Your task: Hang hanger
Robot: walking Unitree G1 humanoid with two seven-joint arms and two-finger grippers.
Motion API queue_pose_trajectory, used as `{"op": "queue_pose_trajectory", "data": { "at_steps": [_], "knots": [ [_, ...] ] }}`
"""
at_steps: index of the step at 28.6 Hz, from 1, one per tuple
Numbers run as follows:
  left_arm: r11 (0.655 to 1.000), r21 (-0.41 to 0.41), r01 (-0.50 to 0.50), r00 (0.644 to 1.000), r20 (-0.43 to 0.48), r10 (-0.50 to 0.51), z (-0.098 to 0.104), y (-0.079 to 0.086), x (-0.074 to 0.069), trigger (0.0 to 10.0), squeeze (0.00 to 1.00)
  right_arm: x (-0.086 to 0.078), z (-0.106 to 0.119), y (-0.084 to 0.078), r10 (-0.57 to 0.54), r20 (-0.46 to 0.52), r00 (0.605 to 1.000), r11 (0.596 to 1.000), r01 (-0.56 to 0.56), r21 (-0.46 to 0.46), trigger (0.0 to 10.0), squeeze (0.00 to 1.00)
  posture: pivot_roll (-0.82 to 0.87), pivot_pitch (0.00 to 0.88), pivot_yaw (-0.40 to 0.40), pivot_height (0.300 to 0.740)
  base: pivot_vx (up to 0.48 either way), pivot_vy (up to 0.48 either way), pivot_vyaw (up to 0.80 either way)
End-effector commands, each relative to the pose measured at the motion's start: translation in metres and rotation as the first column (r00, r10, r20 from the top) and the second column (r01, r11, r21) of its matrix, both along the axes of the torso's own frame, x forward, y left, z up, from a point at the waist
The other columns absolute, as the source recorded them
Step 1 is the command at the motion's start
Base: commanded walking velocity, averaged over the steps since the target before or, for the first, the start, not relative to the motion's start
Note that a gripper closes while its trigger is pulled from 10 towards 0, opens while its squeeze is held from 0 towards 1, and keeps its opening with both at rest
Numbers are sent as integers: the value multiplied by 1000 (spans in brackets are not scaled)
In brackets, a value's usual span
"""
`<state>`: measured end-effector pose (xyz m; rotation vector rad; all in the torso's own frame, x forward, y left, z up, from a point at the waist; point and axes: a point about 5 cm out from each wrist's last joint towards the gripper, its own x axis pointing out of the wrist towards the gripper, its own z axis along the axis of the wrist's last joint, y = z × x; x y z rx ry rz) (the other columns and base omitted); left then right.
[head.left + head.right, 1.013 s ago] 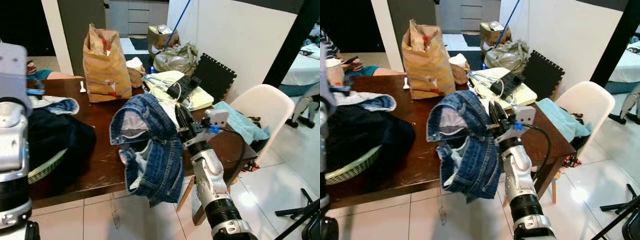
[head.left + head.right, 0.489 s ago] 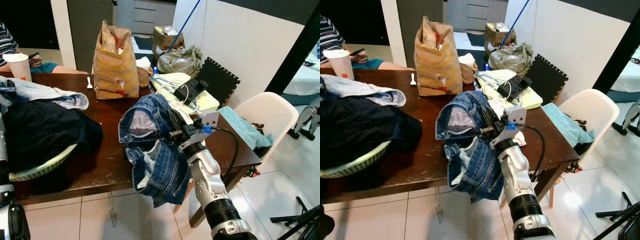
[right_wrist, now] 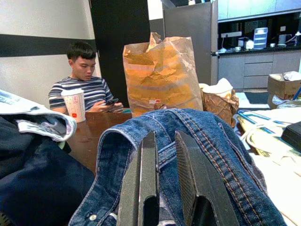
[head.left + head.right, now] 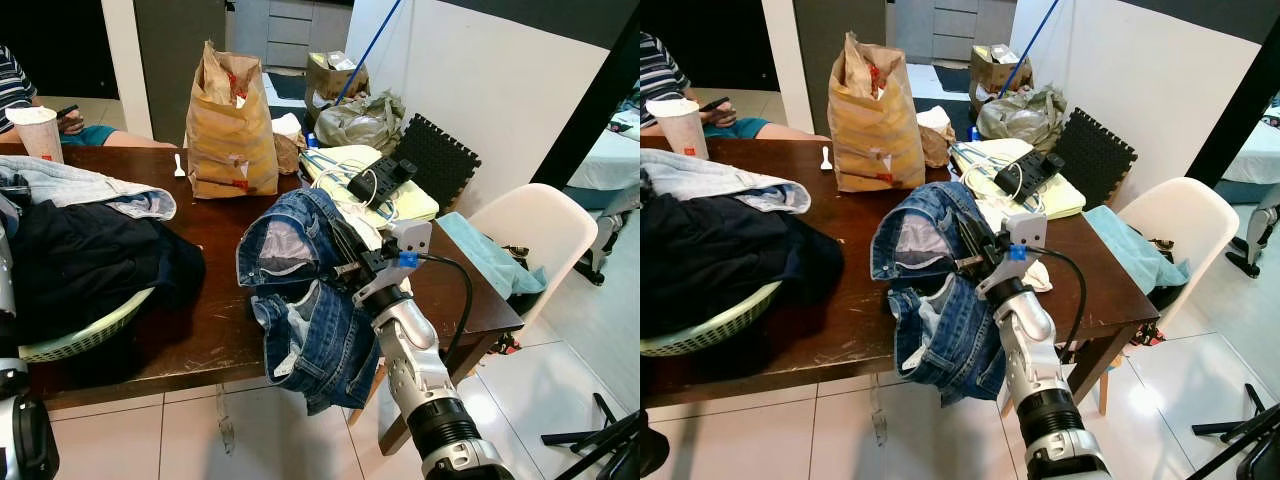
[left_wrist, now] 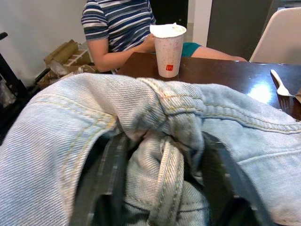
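Observation:
Dark blue denim shorts hang over the front edge of the brown table. My right gripper is shut on their waistband, and its two black fingers stand close together over the denim. I cannot make out a hanger. My left gripper is at the far left over a light blue denim garment. Its fingers stand wide apart with a fold of that cloth between them.
A green basket of dark clothes sits at the table's left. Behind stand a brown paper bag, a paper cup and a seated person. A yellow bag with a power strip and a white chair are on the right.
My left arm moved aside, bringing more of the basket and cup into view. My right gripper still holds the shorts at the same place by the table edge.

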<state>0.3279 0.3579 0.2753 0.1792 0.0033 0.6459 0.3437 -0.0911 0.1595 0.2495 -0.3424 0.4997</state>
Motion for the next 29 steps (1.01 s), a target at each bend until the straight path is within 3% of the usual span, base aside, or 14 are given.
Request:
{"op": "queue_pose_trajectory", "data": {
  "at_steps": [1,9,12,18,21,22,23,24,25,26,27,28,29],
  "knots": [
    [1000,-19,-12,999,-46,11,-10,4,0,0,0,0,-2,-4,-11,-7,1000,1000,11,-17,10000,0,105,15,-138,740,0,0,0],
    [998,23,-53,998,27,52,-1,6,-4,0,0,0,-2,-4,-15,-7,1000,1000,15,-18,10000,0,103,16,-135,740,0,0,0],
    [991,120,-54,992,117,40,29,-3,-9,0,0,1,0,-6,-28,0,1000,1000,28,-11,10000,0,105,13,-132,740,0,0,0],
    [979,196,-46,984,178,11,56,-11,-12,0,0,1,1,-7,-33,5,999,999,33,-5,10000,0,103,6,-128,740,0,0,0],
    [938,346,-21,895,425,-137,121,-34,-24,0,0,2,3,-11,-69,12,998,997,68,29,10000,0,102,0,-119,740,0,0,0],
    [924,383,20,820,522,-234,142,-49,-30,0,0,3,4,-13,-87,16,996,995,87,39,10000,0,97,0,-110,740,0,0,0],
    [924,383,20,820,522,-234,142,-49,-30,0,0,3,4,-13,-87,16,996,995,87,39,10000,0,97,0,-110,740,0,0,0],
    [906,418,63,723,607,-330,161,-65,-37,0,0,3,6,-17,-112,18,994,993,111,51,10000,0,92,0,-101,740,0,0,0],
    [906,418,63,723,607,-330,161,-65,-37,0,0,3,6,-17,-112,18,994,993,111,51,10000,0,92,0,-101,740,0,0,0],
    [872,477,107,615,658,-435,179,-85,-44,0,0,4,6,-22,-145,14,989,988,144,56,10000,0,89,0,-96,740,0,0,0],
    [847,516,128,544,677,-496,189,-98,-50,0,0,5,7,-25,-166,10,986,985,166,58,10000,0,89,0,-96,740,0,0,0],
    [847,516,128,544,677,-496,189,-98,-50,0,0,5,7,-25,-166,10,986,985,166,58,10000,0,89,0,-96,740,0,0,0],
    [821,549,157,489,679,-547,194,-110,-52,0,0,6,5,-28,-196,-1,981,980,196,46,10000,0,84,0,-83,740,0,0,0]
  ]
}}
